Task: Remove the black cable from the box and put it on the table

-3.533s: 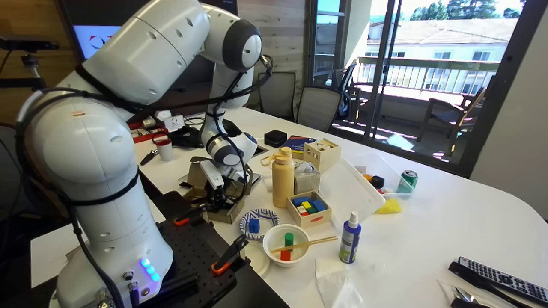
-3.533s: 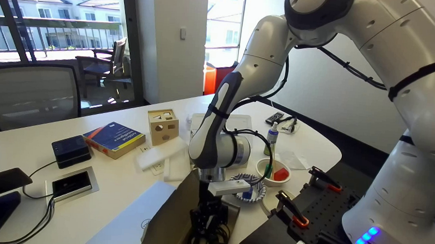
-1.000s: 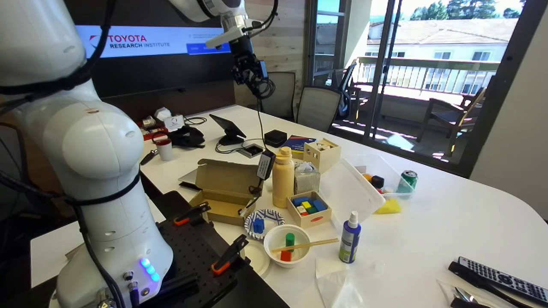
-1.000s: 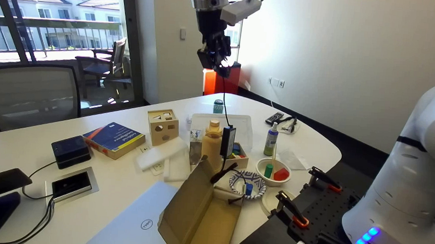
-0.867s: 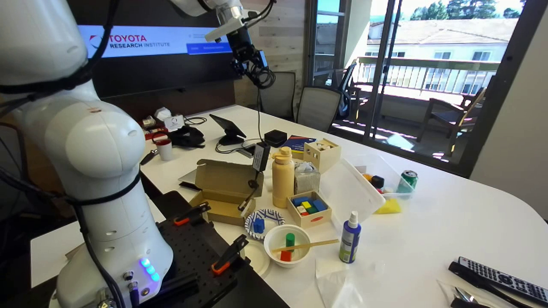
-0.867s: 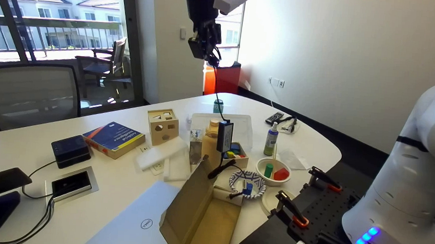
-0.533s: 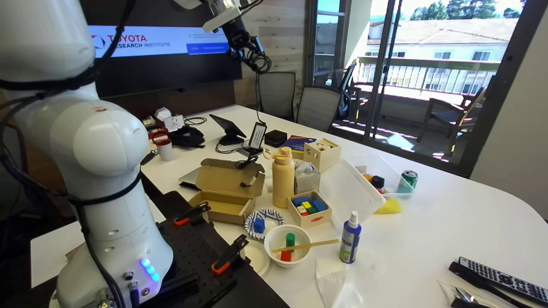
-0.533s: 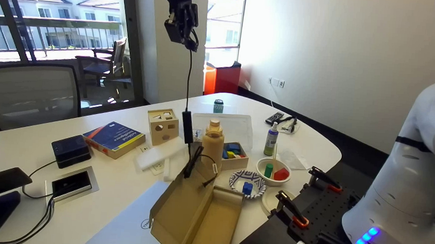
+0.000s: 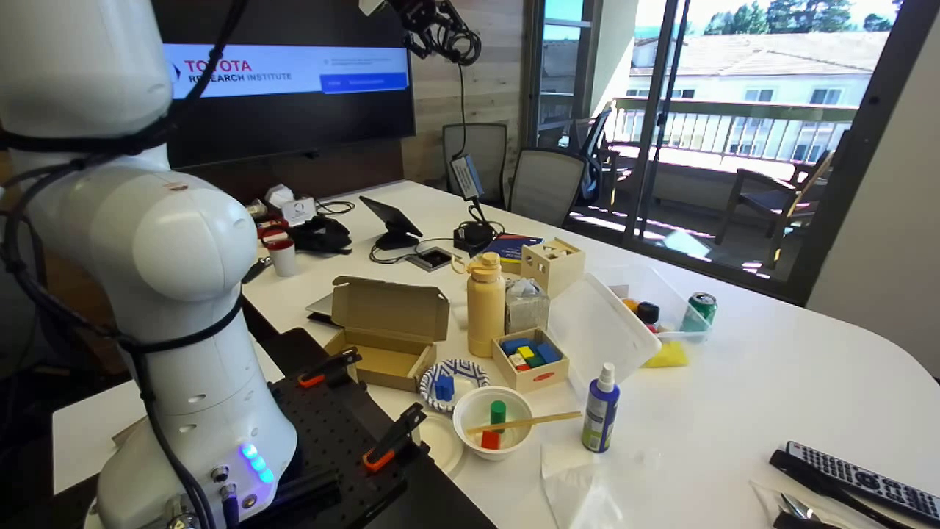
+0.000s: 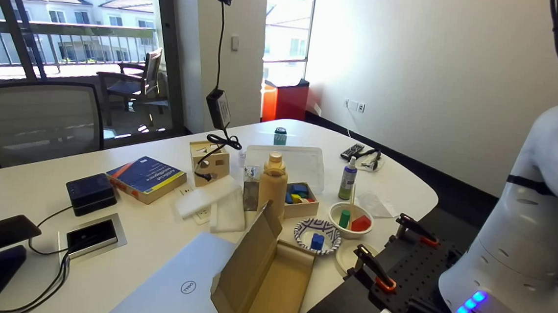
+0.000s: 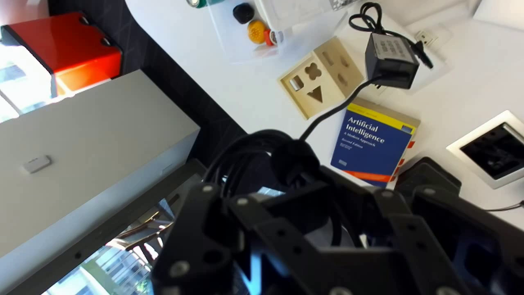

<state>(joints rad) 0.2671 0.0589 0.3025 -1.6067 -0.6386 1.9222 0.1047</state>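
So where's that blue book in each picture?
In an exterior view: blue book, near the centre.
In an exterior view: blue book, left of centre.
In the wrist view: blue book, right of centre.
Shared landmark: the wooden box with shaped holes, next to it.

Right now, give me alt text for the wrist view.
Black robot fingers grip a looped black cable, its adapter hanging over a white table that holds a wooden shape sorter and a blue Artificial Intelligence book.
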